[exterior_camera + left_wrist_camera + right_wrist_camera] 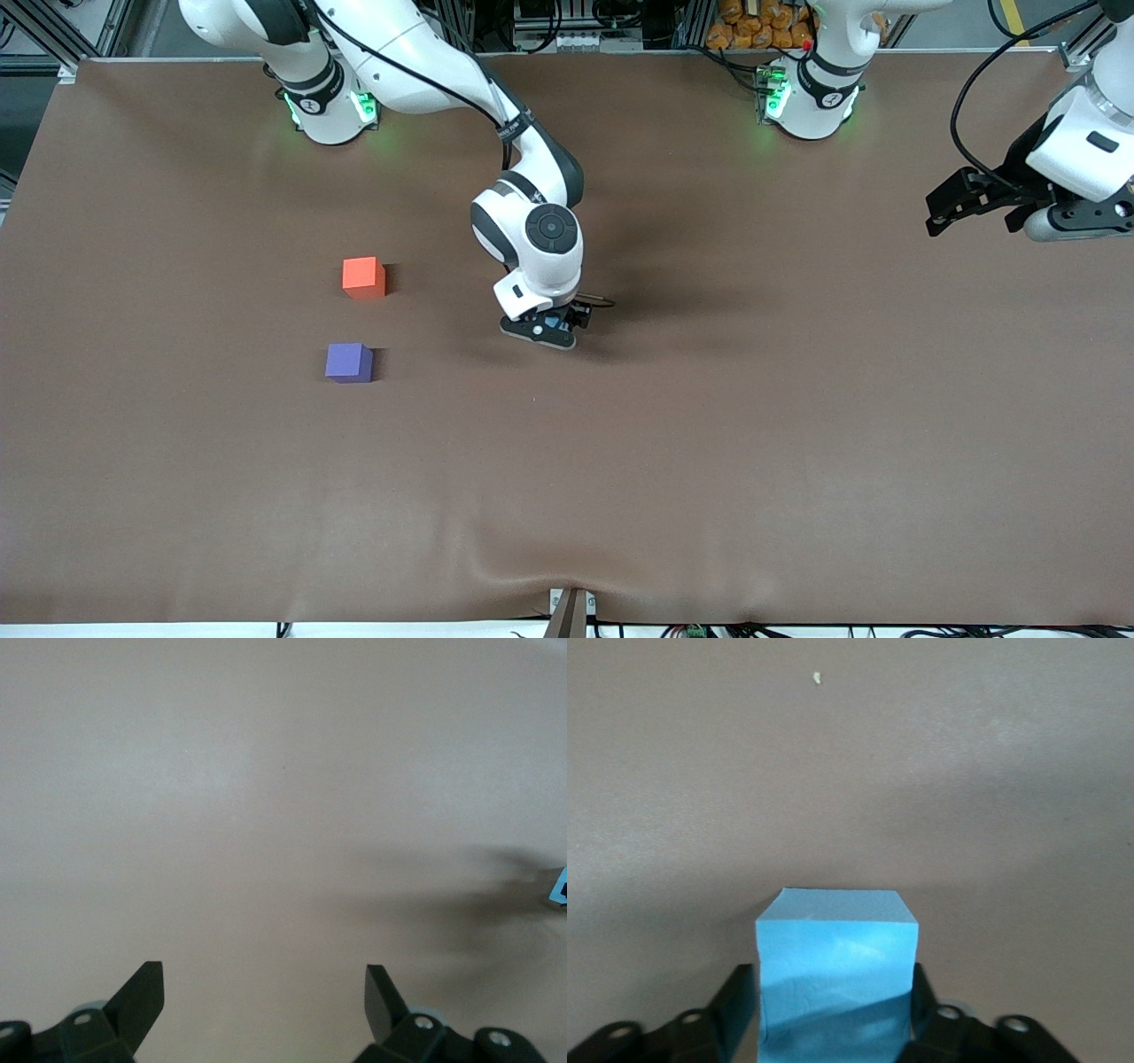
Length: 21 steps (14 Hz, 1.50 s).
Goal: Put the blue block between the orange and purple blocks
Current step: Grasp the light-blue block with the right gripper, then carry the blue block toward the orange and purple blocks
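Right gripper (551, 330) sits low at mid-table, well apart from the orange block (363, 276) and purple block (348, 361). Left gripper (264, 1001) waits, fingers apart. Wrist-on, the blue block (835, 970) is being clamped squarely; lift straight, then lower into their gap.

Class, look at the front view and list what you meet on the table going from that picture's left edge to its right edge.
purple block → orange block → right end effector closing on the blue block → left end effector, waiting open above the table's edge.
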Tool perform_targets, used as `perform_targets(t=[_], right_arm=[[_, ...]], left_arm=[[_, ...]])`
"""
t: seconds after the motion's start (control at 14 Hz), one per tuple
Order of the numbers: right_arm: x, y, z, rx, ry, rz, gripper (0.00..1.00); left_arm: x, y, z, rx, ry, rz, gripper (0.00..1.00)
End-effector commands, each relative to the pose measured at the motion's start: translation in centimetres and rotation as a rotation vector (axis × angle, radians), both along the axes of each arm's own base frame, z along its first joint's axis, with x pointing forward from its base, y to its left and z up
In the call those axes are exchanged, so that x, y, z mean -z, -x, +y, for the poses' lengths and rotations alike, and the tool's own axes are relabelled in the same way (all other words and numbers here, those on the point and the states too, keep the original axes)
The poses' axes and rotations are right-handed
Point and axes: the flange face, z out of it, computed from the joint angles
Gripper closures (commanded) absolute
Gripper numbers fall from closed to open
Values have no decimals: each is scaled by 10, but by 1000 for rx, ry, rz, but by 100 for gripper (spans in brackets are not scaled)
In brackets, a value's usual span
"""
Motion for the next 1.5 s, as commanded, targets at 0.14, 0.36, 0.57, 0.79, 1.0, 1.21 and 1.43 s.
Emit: perform_targets(t=[0.14,0.36,0.57,0.79,1.0,1.21,1.43], right_arm=[[-29,-22,-4,31,-28,-45,74],[-94,-58,-57,86,-30,-30,74],[-131,-70,-123,32,-5,30,74],[-145,-62,-199,-36,-25,87,74],[-139,-41,-256,-160,-24,147,73],[-114,-17,-302,-210,-21,221,73],[-104,2,-339,-241,-32,263,73]], left_arm=[[-16,7,6,28,13,-20,0],[-11,5,3,16,13,-10,0],[-15,16,3,21,24,35,0],[-28,16,-7,38,37,9,0],[-12,10,-23,62,39,40,0],[-6,6,-17,57,34,47,0],[-12,4,-16,45,42,22,0]])
